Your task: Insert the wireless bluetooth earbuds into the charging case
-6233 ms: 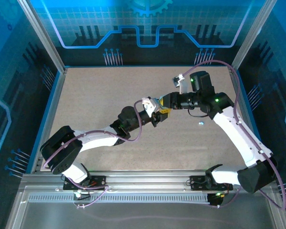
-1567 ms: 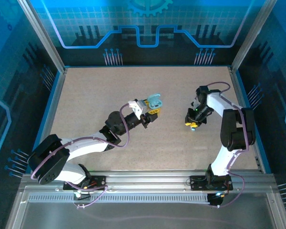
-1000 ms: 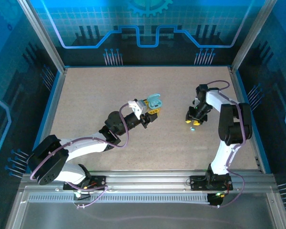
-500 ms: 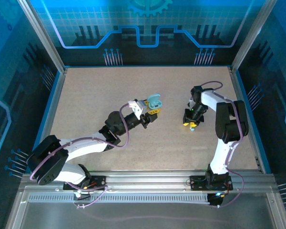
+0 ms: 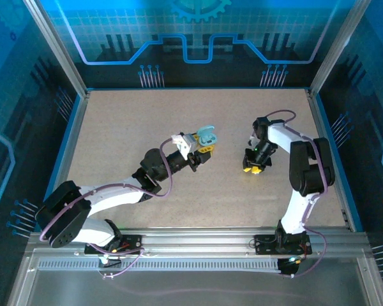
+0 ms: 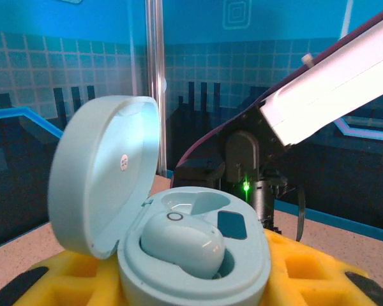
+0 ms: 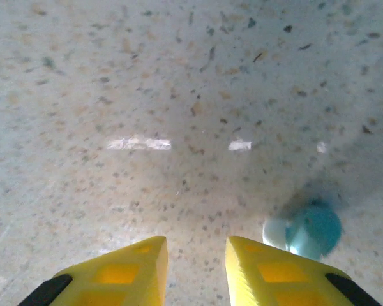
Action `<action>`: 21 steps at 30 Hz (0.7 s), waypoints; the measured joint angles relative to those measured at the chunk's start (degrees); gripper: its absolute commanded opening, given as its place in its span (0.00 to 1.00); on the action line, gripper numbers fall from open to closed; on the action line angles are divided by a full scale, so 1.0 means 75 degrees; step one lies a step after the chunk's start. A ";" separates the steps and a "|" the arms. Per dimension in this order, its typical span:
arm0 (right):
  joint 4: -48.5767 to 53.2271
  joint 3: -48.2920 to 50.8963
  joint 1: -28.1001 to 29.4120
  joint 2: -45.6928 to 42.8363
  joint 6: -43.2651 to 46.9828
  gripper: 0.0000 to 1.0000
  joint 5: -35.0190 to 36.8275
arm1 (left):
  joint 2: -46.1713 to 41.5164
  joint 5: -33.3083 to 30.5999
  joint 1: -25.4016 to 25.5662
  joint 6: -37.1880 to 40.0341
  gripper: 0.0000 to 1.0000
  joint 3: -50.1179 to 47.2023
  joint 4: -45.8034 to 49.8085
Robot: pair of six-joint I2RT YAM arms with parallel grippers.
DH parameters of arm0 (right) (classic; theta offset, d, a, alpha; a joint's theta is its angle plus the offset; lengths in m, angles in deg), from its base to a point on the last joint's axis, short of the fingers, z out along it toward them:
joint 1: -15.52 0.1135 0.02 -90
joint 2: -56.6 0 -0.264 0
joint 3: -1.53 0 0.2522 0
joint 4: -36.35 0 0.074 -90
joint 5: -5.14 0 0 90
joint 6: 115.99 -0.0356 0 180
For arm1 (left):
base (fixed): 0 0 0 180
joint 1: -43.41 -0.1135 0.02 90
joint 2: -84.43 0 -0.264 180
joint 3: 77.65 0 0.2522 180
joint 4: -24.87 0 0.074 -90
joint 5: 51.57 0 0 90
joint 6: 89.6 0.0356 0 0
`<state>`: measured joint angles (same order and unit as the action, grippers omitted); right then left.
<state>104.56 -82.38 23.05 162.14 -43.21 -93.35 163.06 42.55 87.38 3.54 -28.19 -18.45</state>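
- The right gripper (image 5: 251, 167) has edged a touch toward the left arm over the past second, its fingers drawing slightly apart. The left gripper (image 5: 201, 146) has not budged.
- The left gripper is clamped on the open charging case (image 6: 191, 255), raised above the bench (image 5: 127, 127) with the lid (image 6: 102, 172) swung back and up.
- The right gripper hangs low over the bench, fingers narrowly apart, nothing between them.
- A pale blue seated earbud (image 6: 182, 245) fills the case's near socket; the socket behind it looks empty.
- The loose earbud (image 7: 309, 231) lies on the bench just ahead of the right gripper. It is off to one side, outside the gap, beyond the finger on the right of the wrist camera's picture.
- Likely risk: closing here would pinch only air. A finger coming down could also clip the rounded loose earbud and send it skittering off, so a sideways correction looks necessary first.
- Second risk: with the lid open, any tipping of the left gripper could spill the seated earbud.
- The right wrist camera reveals the offset between fingers and loose earbud, which the overhead camera leaves unclear beneath the gripper.
- The left wrist camera shows the inside of the case, while the overhead camera shows the two grippers well apart.
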 measured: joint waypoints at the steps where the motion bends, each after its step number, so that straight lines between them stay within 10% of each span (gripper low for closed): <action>1: -0.0032 0.0047 -0.0017 -0.0189 -0.0044 0.32 -0.0003 | -0.0015 0.0000 0.0000 0.0000 0.28 0.0000 0.0006; 21: -0.1428 0.1256 -0.1626 -0.0350 -0.0822 0.43 -0.1373 | -0.0058 0.0000 0.0000 0.0000 0.28 0.0000 0.0035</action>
<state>93.85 -72.96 10.85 159.51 -49.37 -103.65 162.62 42.55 87.38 3.54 -28.19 -18.18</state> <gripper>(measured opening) 0.430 0.381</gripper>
